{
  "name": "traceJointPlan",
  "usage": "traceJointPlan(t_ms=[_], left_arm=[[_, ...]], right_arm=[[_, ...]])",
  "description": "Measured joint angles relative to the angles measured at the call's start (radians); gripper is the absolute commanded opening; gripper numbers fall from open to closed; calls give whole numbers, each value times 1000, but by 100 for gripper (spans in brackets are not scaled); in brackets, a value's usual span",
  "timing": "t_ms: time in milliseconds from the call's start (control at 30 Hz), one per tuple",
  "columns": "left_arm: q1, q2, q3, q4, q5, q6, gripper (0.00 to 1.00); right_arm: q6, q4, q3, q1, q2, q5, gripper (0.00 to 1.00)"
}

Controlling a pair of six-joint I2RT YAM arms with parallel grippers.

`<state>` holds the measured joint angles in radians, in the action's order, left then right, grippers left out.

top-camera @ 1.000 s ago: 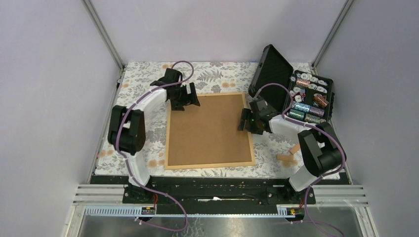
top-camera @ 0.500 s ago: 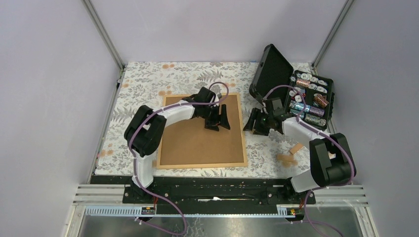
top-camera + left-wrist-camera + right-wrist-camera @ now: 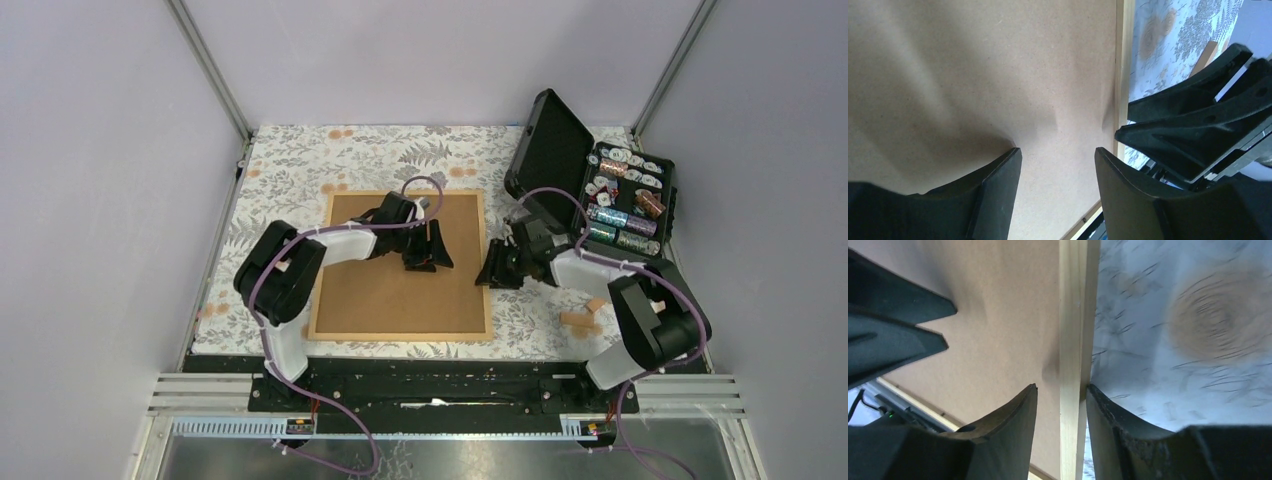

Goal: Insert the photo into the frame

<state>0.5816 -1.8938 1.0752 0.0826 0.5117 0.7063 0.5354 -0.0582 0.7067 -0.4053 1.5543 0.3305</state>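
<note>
The light-wood frame (image 3: 400,334) lies flat on the table with a plain brown backing board (image 3: 380,290) filling it. The photo is hidden from every view. My left gripper (image 3: 425,262) is open over the right part of the board, its tips low on the board (image 3: 1058,160). My right gripper (image 3: 490,275) is open and straddles the frame's right moulding (image 3: 1072,315). One of its fingers (image 3: 1108,410) is against the moulding's outer side. The other hangs over the board (image 3: 998,315) with a gap (image 3: 1062,390).
An open black hard case (image 3: 560,150) holding several small rolls (image 3: 625,195) stands at the back right. Small wooden pieces (image 3: 585,315) lie right of the frame. A floral cloth (image 3: 300,160) covers the table. Grey walls enclose three sides.
The frame has slid left. My left gripper moved from the frame's far-left corner to the board's right part. My right gripper left the right edge, then came back astride it.
</note>
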Motion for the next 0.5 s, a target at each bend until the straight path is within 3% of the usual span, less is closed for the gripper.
traceJointPlan(t_ms=[133, 267, 400, 500], left_arm=[[-34, 73, -95, -4, 0, -2, 62], [-68, 111, -110, 71, 9, -22, 62], [-76, 76, -8, 185, -2, -43, 55], [-80, -30, 150, 215, 16, -28, 52]], right_arm=[[123, 135, -114, -126, -75, -41, 49], [243, 147, -202, -245, -172, -39, 60], [232, 3, -124, -167, -222, -89, 58], [177, -74, 36, -53, -149, -151, 55]])
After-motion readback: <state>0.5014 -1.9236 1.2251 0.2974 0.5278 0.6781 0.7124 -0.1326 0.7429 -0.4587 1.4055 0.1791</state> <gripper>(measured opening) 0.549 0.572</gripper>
